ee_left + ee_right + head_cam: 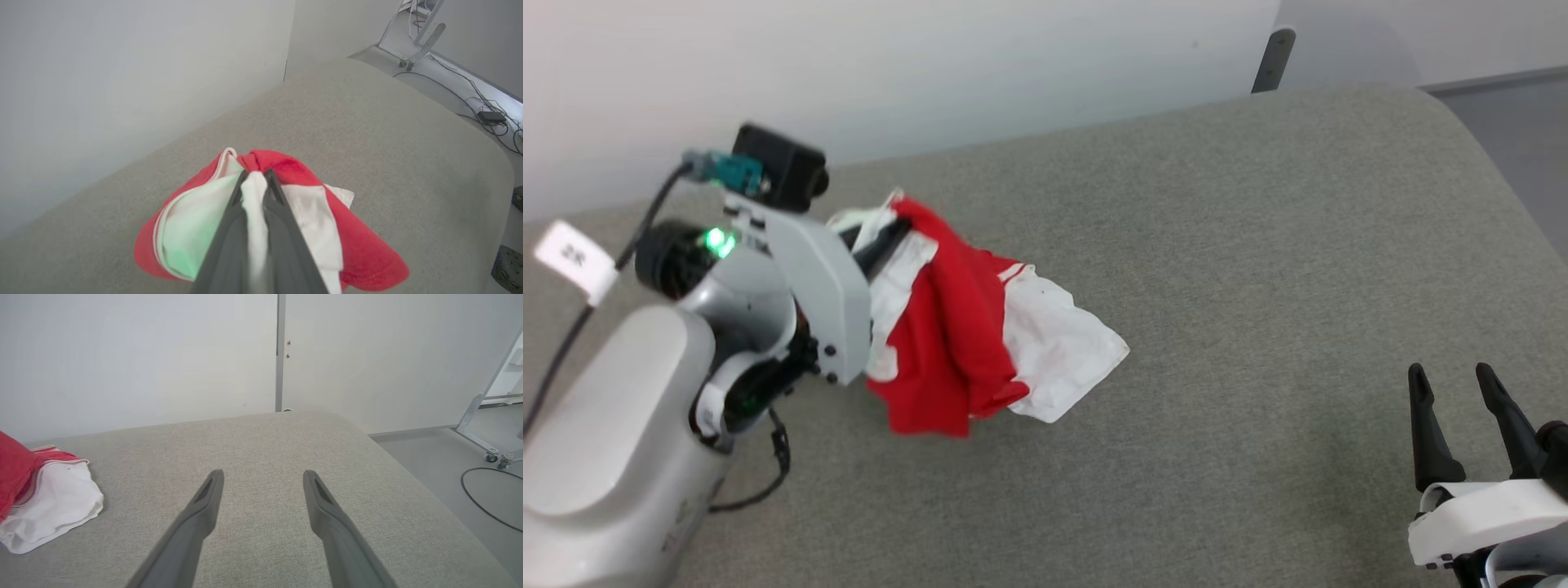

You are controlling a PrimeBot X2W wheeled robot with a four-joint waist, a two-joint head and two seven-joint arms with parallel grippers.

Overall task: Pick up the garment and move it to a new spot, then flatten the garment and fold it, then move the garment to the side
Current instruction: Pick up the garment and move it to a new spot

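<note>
Grey woven fabric covers the tabletop (1258, 245), rounded corners, taking most of the head view from lower left to upper right. Plain white wall (931, 65) runs along the top of the frame behind it.

Left arm's pale grey forearm (621, 425) comes in at lower left of the head view. A green light (717, 240) glows on the wrist and a white paper tag (574, 260) hangs on its black cable.

Red short-sleeved T-shirt with white sleeves, the garment (947, 327), is bunched at left centre of the head view, just right of that wrist. One white sleeve spreads right onto the tabletop. In the right wrist view it sits at the left edge (53, 506), white part lying on the fabric surface.

Left gripper (256, 173): jaws pressed nearly together, pinching a fold of white cloth at the top of the bunch, with red fabric draped either side.

Right gripper (1452, 374) sits at lower right of the head view, well apart from the garment. Its jaws are spread wide with nothing between them, over bare tabletop (263, 475).

Metal stand on casters (421, 41) and loose black cables (470, 94) are on the floor at upper right of the left wrist view.
</note>
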